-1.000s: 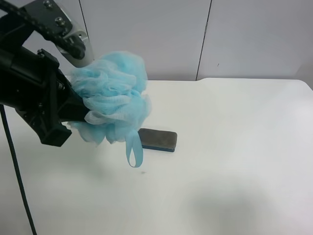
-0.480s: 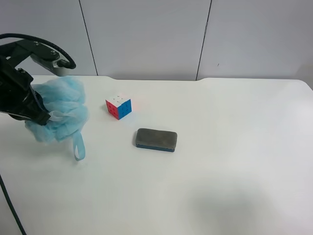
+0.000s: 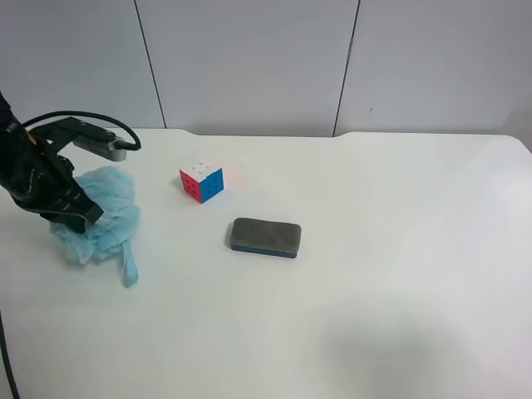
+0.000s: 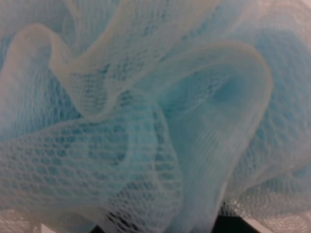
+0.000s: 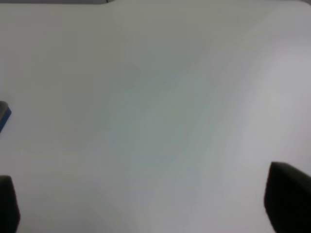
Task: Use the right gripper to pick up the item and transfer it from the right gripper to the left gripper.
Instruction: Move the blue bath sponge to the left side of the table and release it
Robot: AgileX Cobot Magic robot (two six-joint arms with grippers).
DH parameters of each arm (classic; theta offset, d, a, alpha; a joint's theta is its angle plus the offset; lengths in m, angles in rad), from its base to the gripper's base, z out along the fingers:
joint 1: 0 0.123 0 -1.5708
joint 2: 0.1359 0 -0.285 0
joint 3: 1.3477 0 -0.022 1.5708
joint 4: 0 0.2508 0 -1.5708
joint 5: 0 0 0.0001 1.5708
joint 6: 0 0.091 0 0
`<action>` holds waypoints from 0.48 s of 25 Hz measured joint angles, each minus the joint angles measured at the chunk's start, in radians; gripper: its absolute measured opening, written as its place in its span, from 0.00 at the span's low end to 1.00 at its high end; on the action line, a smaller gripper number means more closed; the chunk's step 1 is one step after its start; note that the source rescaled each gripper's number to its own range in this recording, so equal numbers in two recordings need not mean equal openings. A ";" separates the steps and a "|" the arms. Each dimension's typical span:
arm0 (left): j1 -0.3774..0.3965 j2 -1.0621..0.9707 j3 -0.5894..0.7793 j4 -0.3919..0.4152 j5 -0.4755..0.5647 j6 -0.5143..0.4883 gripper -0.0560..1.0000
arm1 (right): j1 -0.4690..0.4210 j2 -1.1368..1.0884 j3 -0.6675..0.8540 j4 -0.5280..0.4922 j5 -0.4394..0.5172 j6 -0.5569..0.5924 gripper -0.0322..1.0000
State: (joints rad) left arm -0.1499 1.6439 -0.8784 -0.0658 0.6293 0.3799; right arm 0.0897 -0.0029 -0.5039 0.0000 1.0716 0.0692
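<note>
The light-blue mesh pouf [image 3: 106, 218] is held at the far left of the white table [image 3: 399, 249], low over it or touching it. Its ribbon loop [image 3: 130, 268] hangs down to the surface. My left gripper [image 3: 81, 213], on the black arm with the grey bolted block [image 3: 106, 146], is shut on the pouf. The pouf's mesh [image 4: 155, 107] fills the left wrist view and hides the fingers. My right gripper [image 5: 148, 206] is open and empty over bare table; only its two fingertips [image 5: 289, 199] show, far apart. It is out of the exterior high view.
A colourful puzzle cube [image 3: 202, 180] stands right of the pouf. A grey-and-blue eraser block [image 3: 265, 237] lies near the table's middle; its blue corner [image 5: 4, 116] shows at the edge of the right wrist view. A grey panelled wall [image 3: 249, 58] stands behind.
My left arm has carried the pouf leftward and down towards the table, uncovering the puzzle cube. The pouf now hangs low with its ribbon on the surface.
</note>
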 joint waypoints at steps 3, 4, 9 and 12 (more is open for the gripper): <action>0.000 0.045 -0.001 -0.001 -0.039 0.000 0.05 | 0.000 0.000 0.000 0.000 0.000 0.000 1.00; 0.000 0.054 -0.001 -0.002 -0.047 0.000 0.05 | 0.000 0.000 0.000 0.000 0.000 0.000 1.00; 0.000 0.058 -0.001 -0.008 -0.088 -0.001 0.46 | 0.000 0.000 0.000 0.000 0.000 0.000 1.00; 0.000 0.057 -0.002 -0.027 -0.098 -0.007 0.88 | 0.000 0.000 0.000 0.000 0.000 0.000 1.00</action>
State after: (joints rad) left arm -0.1499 1.7012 -0.8802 -0.0925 0.5312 0.3730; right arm 0.0897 -0.0029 -0.5039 0.0000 1.0716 0.0692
